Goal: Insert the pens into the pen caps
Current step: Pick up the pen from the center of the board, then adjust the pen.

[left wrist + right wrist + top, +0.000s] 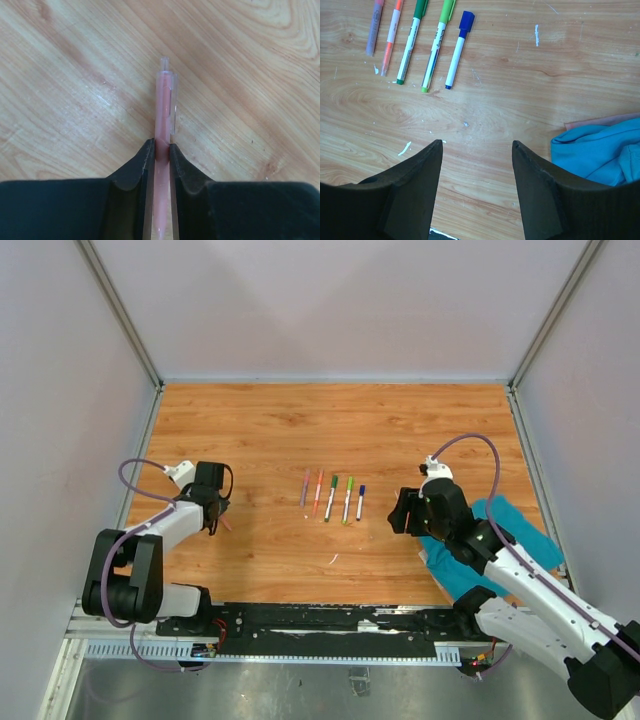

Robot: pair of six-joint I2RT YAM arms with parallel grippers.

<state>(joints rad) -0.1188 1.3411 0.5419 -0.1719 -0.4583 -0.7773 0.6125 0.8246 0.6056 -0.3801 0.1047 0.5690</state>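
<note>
so the left gripper (160, 146) was clamped on a pink pen (161, 195), jaws pinching the barrel. The far end, wearing what looked like a see-through clipped cap (166, 87), poked toward the top of the wrist frame, right down by the wood table (60, 75); couldn't tell if it was touching. That's over at the left of the overhead view. The right gripper (476, 144) hung spread wide with nothing in it, teal cloth (600, 150) off to its right. In the middle of the overhead frame sat the other five pens (331, 497) in a neat row: purple, orange, two greens, blue, each seemingly capped at its upper end. My read: nearly done, pink being the last one, though I couldn't say if its cap was fully seated
</note>
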